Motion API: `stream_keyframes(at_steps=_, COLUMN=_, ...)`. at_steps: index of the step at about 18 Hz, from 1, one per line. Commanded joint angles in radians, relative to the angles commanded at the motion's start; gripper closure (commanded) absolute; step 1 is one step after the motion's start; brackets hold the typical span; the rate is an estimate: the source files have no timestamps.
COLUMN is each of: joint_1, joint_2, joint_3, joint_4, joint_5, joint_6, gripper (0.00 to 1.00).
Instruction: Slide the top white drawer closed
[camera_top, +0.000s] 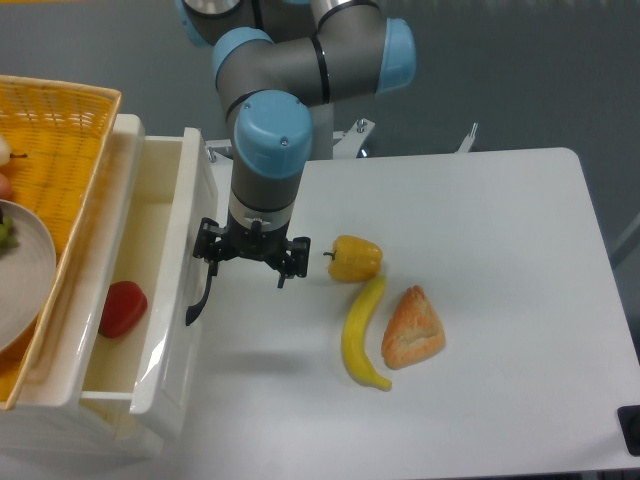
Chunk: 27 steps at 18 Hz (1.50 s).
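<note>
The top white drawer (150, 250) stands pulled out at the left, with its front panel (190, 300) facing the table. Its curved black handle (200, 298) sticks out from that panel. A red pepper (123, 308) lies inside the drawer. My gripper (247, 272) points down just right of the front panel, open and empty. Its left finger (212, 258) is right by the upper end of the handle; I cannot tell whether they touch.
A yellow wicker basket (60, 120) with a grey plate (25, 280) sits over the drawer's left side. A yellow pepper (355, 258), a banana (362, 330) and a piece of bread (412, 328) lie on the white table (500, 250) right of the gripper.
</note>
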Motion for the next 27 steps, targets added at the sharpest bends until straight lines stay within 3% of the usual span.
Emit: stream_keyframes(at_steps=27, joint_1=-0.074, joint_2=0.012, joint_3=0.009, joint_4=0.003, joint_5=-0.005, joint_6=-0.055, gripper=0.00)
